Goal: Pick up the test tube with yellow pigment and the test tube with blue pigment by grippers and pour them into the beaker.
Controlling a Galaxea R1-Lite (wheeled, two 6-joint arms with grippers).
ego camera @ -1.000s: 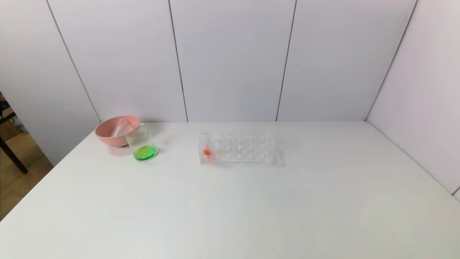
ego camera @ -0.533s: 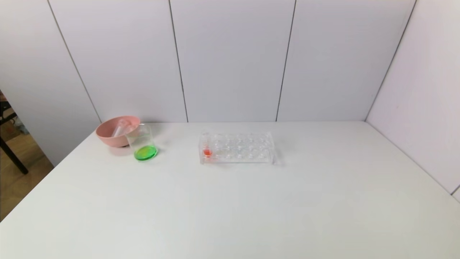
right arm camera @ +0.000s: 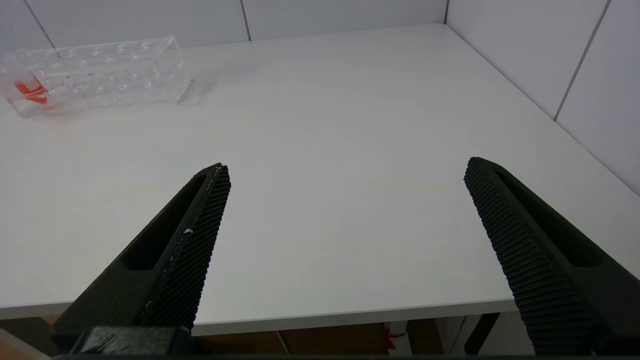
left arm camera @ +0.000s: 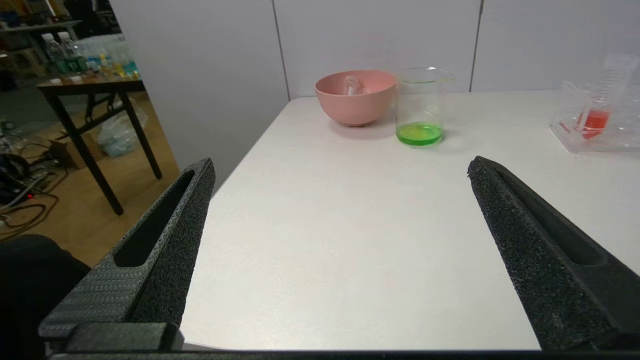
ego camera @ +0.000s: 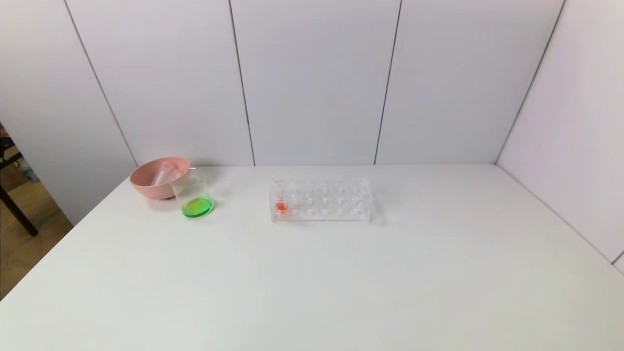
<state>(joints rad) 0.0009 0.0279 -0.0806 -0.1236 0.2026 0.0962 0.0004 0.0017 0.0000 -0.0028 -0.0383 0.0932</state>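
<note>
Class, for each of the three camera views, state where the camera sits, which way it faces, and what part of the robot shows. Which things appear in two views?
Head view: high, looking forward and down at the table; no arm shows.
Left wrist view: near edge, facing the pink bowl and beaker; open left gripper.
Right wrist view: near edge, facing the bare right part of the table, the tube rack at the far left; open right gripper.
Shared: the rack and its red-orange tube.

Bright even light, soft faint shadows, slight blur

The left gripper (left arm camera: pixel 340 167) hangs with its two black fingers spread wide, nothing between them. The right gripper (right arm camera: pixel 347 172) is likewise spread wide and holds nothing.
</note>
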